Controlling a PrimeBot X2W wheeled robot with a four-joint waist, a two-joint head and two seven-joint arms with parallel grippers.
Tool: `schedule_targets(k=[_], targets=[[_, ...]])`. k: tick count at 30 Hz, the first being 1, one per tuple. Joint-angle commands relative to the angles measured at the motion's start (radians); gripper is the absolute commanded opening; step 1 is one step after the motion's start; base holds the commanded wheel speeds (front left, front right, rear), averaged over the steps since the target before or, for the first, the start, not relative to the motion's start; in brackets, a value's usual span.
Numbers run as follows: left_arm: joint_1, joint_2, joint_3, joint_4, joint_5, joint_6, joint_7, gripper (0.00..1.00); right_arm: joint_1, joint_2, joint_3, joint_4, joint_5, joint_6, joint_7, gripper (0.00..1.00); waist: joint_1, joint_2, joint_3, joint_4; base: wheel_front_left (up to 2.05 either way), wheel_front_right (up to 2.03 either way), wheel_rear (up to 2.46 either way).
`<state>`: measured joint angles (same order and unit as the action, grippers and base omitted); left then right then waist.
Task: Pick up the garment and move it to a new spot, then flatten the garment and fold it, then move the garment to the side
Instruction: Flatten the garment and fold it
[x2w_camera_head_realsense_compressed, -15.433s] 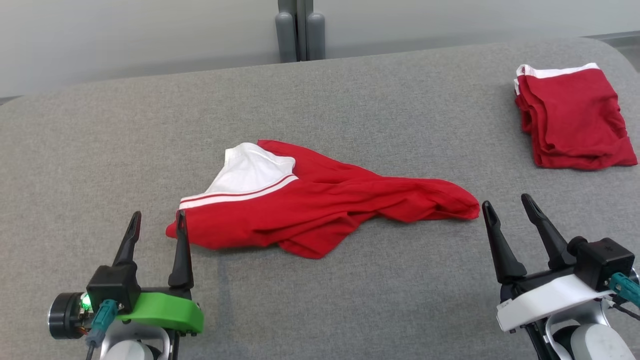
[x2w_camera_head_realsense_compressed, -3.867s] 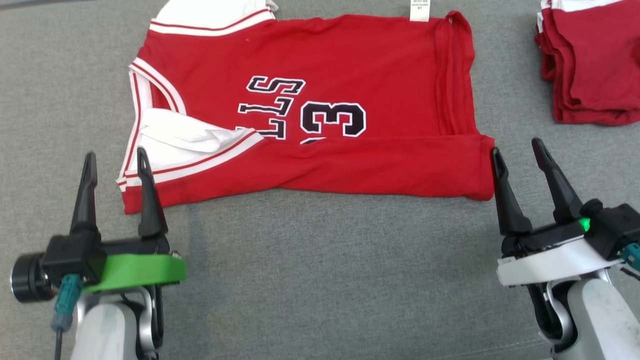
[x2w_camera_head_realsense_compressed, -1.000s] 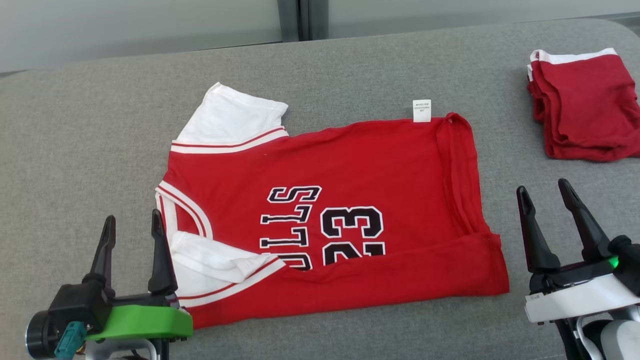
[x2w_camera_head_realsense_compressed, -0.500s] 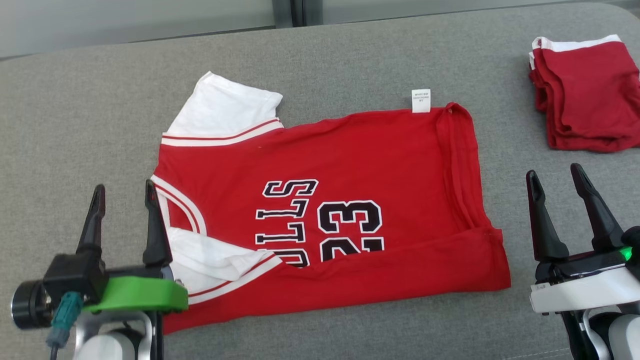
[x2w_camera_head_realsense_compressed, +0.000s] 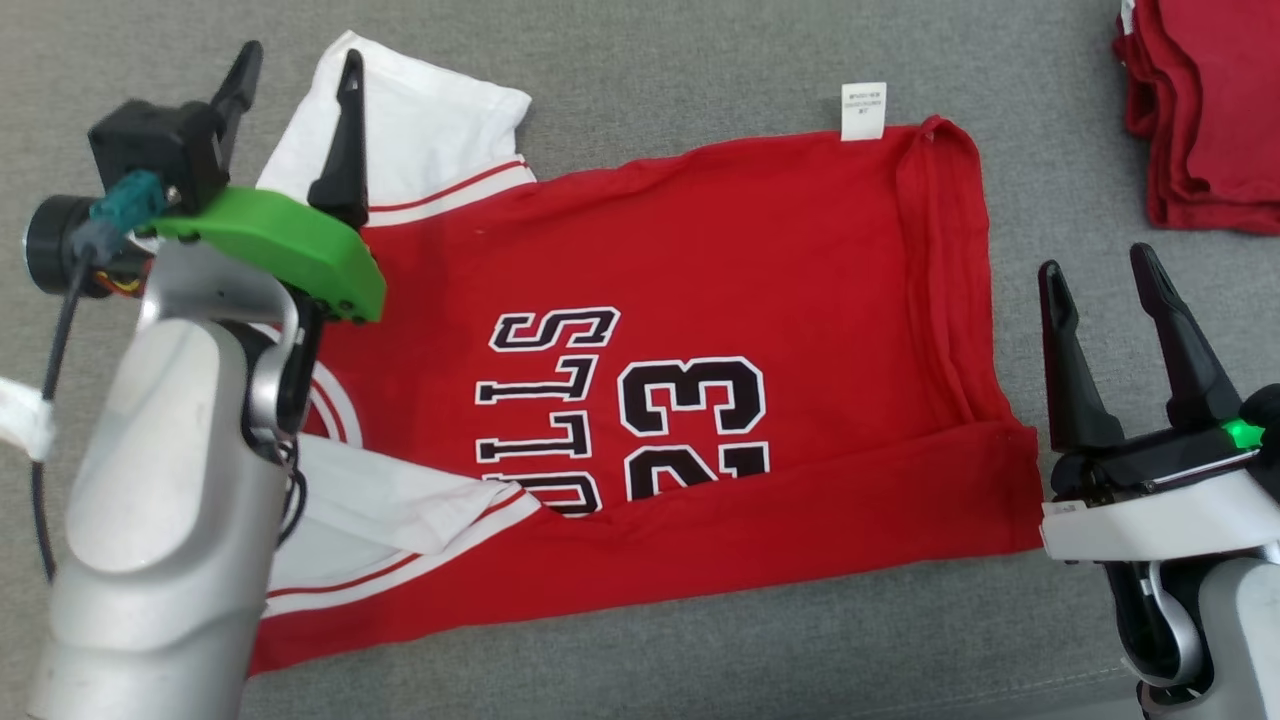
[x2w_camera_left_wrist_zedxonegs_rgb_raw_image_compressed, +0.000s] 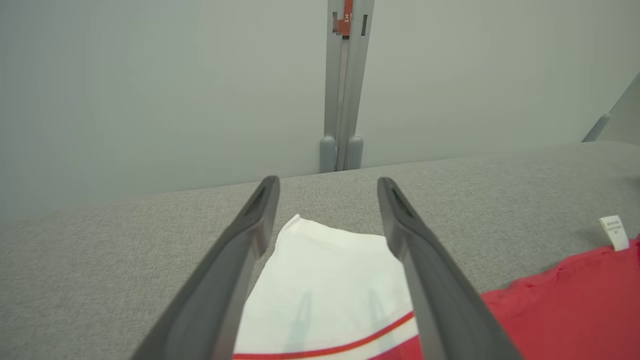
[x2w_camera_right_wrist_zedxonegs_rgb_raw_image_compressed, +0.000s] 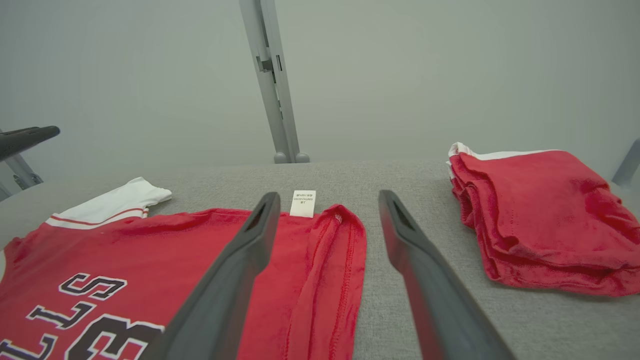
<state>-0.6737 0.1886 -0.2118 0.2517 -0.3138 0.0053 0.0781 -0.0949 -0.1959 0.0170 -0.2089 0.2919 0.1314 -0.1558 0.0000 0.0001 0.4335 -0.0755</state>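
Note:
The garment (x2w_camera_head_realsense_compressed: 750, 250) is a red jersey with white sleeves and black-and-white lettering, spread flat on the grey padded table (x2w_camera_head_realsense_compressed: 650, 60). Its near long edge (x2w_camera_head_realsense_compressed: 800, 530) is folded up over the lettering and the near sleeve (x2w_camera_head_realsense_compressed: 390, 520). My left gripper (x2w_camera_head_realsense_compressed: 298, 60) is open and reaches out above the far white sleeve (x2w_camera_head_realsense_compressed: 430, 120). In the left wrist view the left gripper (x2w_camera_left_wrist_zedxonegs_rgb_raw_image_compressed: 327, 182) has that sleeve (x2w_camera_left_wrist_zedxonegs_rgb_raw_image_compressed: 325, 280) below its spread fingers, holding nothing. My right gripper (x2w_camera_head_realsense_compressed: 1095, 262) stands open just right of the garment's hem end, empty. The right wrist view shows this gripper (x2w_camera_right_wrist_zedxonegs_rgb_raw_image_compressed: 328, 196) near the hem (x2w_camera_right_wrist_zedxonegs_rgb_raw_image_compressed: 330, 280).
A stack of folded red garments (x2w_camera_head_realsense_compressed: 1210, 110) lies at the far right of the table, also in the right wrist view as the stack (x2w_camera_right_wrist_zedxonegs_rgb_raw_image_compressed: 540, 225). A grey post (x2w_camera_left_wrist_zedxonegs_rgb_raw_image_compressed: 342, 100) rises against the pale wall behind the table's far edge. A white label (x2w_camera_head_realsense_compressed: 864, 108) sticks out from the garment's far edge.
My left arm has reached forward from the near sleeve to above the far white sleeve. The head view has tilted down and closer. The right gripper has stayed beside the hem.

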Motion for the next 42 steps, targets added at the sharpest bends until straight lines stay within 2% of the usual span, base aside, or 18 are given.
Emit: schedule_targets(k=[1,9,18,19,20,21,28,35,42], targets=[[-0.047,0.03,0.011,0.059,-0.005,-0.015,0.013,1.0,-0.023,0.003,0.013,0.011,0.009,-0.002,-0.014,1.0,0.0,-0.0001,0.069,-0.059,0.0,0.0,0.0],[-0.253,0.105,-0.005,0.36,-0.019,-0.099,0.06,1.0,-0.065,0.009,0.039,0.075,0.039,-0.002,-0.048,1.0,0.0,-0.0001,0.135,-0.116,0.0,0.0,0.0],[-0.349,0.13,-0.021,0.6,-0.046,-0.124,0.055,1.0,-0.107,0.001,0.062,0.136,0.06,-0.002,-0.071,1.0,0.0,-0.0001,0.169,-0.141,0.0,0.0,0.0],[-0.348,0.129,-0.024,0.623,-0.049,-0.124,0.055,0.64,-0.11,-0.001,0.06,0.147,0.065,-0.002,-0.072,1.0,0.0,-0.0001,0.169,-0.14,0.0,0.0,0.0],[-0.348,0.126,-0.025,0.642,-0.054,-0.125,0.055,0.21,-0.117,-0.003,0.058,0.156,0.067,-0.002,-0.071,1.0,0.0,-0.0001,0.169,-0.139,0.0,0.0,0.0],[-0.345,0.122,-0.026,0.663,-0.063,-0.127,0.062,0.0,-0.129,-0.008,0.056,0.164,0.069,-0.002,-0.071,1.0,0.0,-0.0001,0.168,-0.136,0.0,0.0,0.0],[-0.377,0.092,-0.063,0.698,-0.078,-0.133,0.008,0.0,-0.239,-0.07,0.075,0.238,0.112,-0.002,-0.044,1.0,0.0,-0.0001,0.168,-0.09,0.0,0.0,0.0],[-0.437,0.038,-0.106,0.68,-0.077,-0.136,-0.071,0.0,-0.405,-0.147,0.167,0.372,0.177,-0.002,0.001,1.0,0.0,-0.0001,0.189,-0.015,0.0,0.0,0.0],[-0.458,-0.003,-0.145,0.678,-0.086,-0.136,-0.125,0.0,-0.536,-0.181,0.249,0.482,0.212,-0.002,0.016,1.0,0.0,-0.0001,0.198,0.046,0.0,0.0,0.0]])
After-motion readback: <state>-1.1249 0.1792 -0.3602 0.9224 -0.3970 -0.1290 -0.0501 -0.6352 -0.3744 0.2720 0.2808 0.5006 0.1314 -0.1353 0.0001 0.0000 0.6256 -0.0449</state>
